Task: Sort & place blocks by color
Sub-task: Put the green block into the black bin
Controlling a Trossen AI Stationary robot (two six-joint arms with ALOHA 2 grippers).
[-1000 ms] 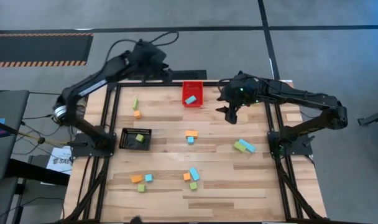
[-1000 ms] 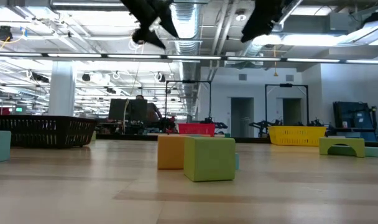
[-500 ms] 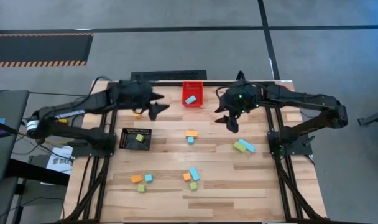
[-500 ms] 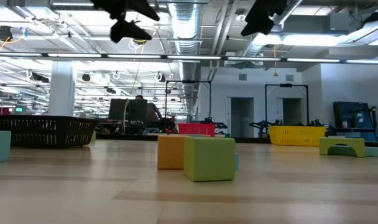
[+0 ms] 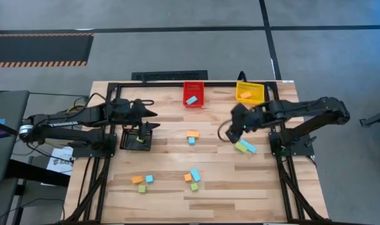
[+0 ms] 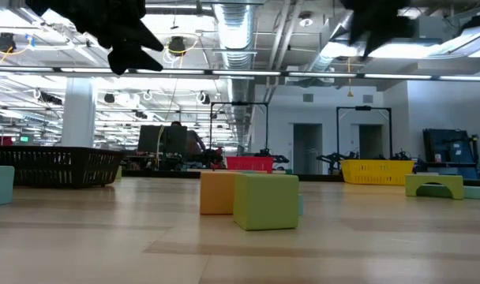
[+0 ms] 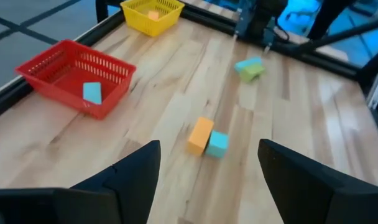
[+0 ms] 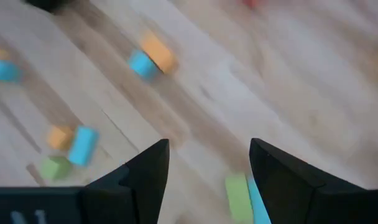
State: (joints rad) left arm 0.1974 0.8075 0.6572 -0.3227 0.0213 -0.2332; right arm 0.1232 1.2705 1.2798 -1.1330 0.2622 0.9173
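Sorting is barely started: one light blue block [image 5: 191, 100] lies in the red slotted bin [image 5: 192, 88], one orange block [image 5: 246, 95] in the yellow slotted bin [image 5: 250, 87], one green block [image 5: 140, 139] in the black slotted bin [image 5: 128, 139]. Left on the wooden table [image 5: 165, 159]: green/blue pair [image 5: 245, 147] just below the right gripper [image 5: 230, 132], orange/blue pair [image 5: 191, 136] between the two grippers, and two small mixed clusters [image 5: 142, 180] [image 5: 192, 177] well away from both, toward the near edge. Right gripper fingers [image 8: 139, 171] spread wide, empty. Left gripper [image 5: 151, 120] sits beside the black bin's far corner, fingers [image 7: 136, 168] also wide, holding nothing. My read: most blocks remain.
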